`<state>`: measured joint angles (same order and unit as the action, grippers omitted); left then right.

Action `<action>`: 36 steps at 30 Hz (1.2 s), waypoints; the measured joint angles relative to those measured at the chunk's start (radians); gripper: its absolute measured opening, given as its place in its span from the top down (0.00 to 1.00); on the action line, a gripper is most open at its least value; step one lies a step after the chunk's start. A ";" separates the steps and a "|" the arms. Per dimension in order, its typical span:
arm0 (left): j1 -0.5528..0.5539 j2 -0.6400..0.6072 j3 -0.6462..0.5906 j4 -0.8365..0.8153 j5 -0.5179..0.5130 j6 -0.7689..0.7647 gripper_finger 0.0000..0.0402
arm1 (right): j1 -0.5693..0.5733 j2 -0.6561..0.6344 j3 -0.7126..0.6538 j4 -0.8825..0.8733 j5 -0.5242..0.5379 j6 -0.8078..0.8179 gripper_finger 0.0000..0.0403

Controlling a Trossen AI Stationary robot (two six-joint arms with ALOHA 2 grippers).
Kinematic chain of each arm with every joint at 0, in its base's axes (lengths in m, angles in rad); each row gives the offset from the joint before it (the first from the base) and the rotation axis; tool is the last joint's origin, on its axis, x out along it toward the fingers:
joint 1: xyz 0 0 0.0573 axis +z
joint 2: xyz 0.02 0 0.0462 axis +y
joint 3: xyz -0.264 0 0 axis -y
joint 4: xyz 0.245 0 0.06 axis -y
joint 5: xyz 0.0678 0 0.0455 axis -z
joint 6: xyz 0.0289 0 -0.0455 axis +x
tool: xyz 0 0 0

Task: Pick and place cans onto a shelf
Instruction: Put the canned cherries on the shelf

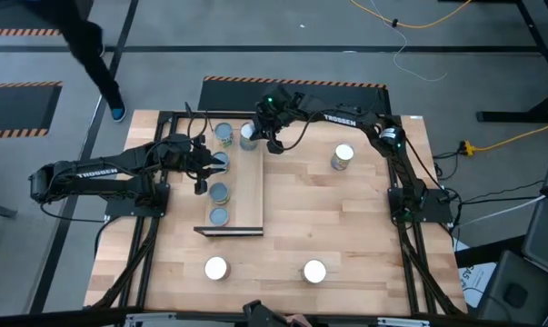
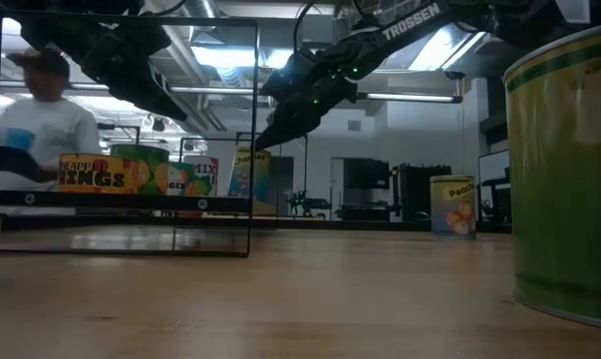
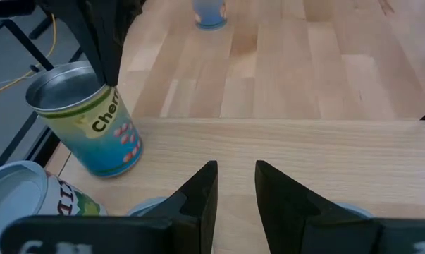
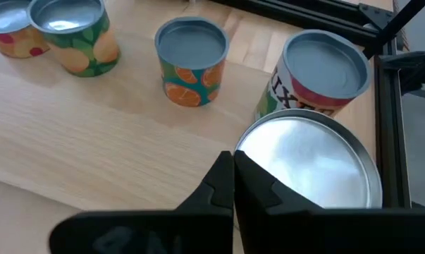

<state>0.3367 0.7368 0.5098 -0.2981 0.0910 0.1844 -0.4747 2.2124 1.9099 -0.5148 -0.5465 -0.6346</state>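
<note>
**Q:** Fig. a – where are the cans, and how do they handle?

**A:** Five stand on the shelf [image 1: 248, 195], incl. the cherry can [image 3: 85, 120] at its far end. Three wait on the butcher-block tabletop [image 1: 346, 218], well apart. I judge them stiff, smooth-sided, prob. heavy if full. Take hold across the label, mid-height, not by the lid.

**Q:** Fingers?

**A:** My right gripper [image 4: 233, 176] is closed, empty, tips at the cherry can's rim. My left gripper [image 3: 235, 190] hovers over the shelf w/ fingers parted, nothing between.

**Q:** Surface, room?

**A:** Flat wood, so I expect it to give a stable seat. A person [image 2: 41, 110] stands beyond the table; yellow cable [image 1: 419, 23] on the floor.
</note>
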 joint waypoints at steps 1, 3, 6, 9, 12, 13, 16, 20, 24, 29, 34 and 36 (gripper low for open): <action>0.000 0.000 0.000 0.000 0.000 0.000 0.78 | 0.000 0.000 0.000 0.000 0.000 0.000 1.00; 0.000 0.000 0.000 0.000 0.000 0.000 0.78 | 0.000 0.000 0.000 0.000 0.000 0.000 0.99; 0.000 0.000 0.000 0.000 0.000 0.000 0.78 | 0.000 0.000 0.000 -0.001 0.002 0.000 0.97; 0.000 0.000 0.000 0.000 0.000 0.000 0.78 | 0.000 0.000 0.000 -0.001 0.003 0.000 0.96; 0.000 0.000 0.000 0.000 0.000 -0.001 0.78 | 0.000 0.000 0.000 -0.001 0.003 0.000 0.95; 0.000 0.000 0.000 0.000 0.000 -0.001 0.78 | 0.000 0.000 0.000 -0.002 0.003 0.000 0.95; 0.000 0.000 0.000 0.000 0.000 -0.001 0.78 | 0.000 0.000 0.000 -0.001 0.003 0.000 0.95; 0.000 0.000 0.000 0.000 0.000 -0.001 0.78 | 0.000 0.000 0.000 0.000 0.003 0.000 0.95; 0.000 0.000 0.000 0.000 0.000 -0.001 0.78 | 0.000 0.000 -0.001 0.001 0.003 0.001 0.95; 0.000 0.000 0.000 0.000 0.000 -0.001 0.78 | 0.000 0.000 -0.001 0.004 0.004 0.001 0.95; 0.000 0.000 0.000 0.000 0.000 -0.001 0.78 | 0.000 0.001 -0.001 0.009 0.004 0.001 0.94; 0.000 0.000 0.000 0.000 0.000 -0.001 0.78 | 0.000 0.001 -0.001 0.009 0.005 0.001 0.91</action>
<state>0.3370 0.7371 0.5098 -0.2979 0.0910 0.1833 -0.4744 2.2135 1.9085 -0.5056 -0.5414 -0.6338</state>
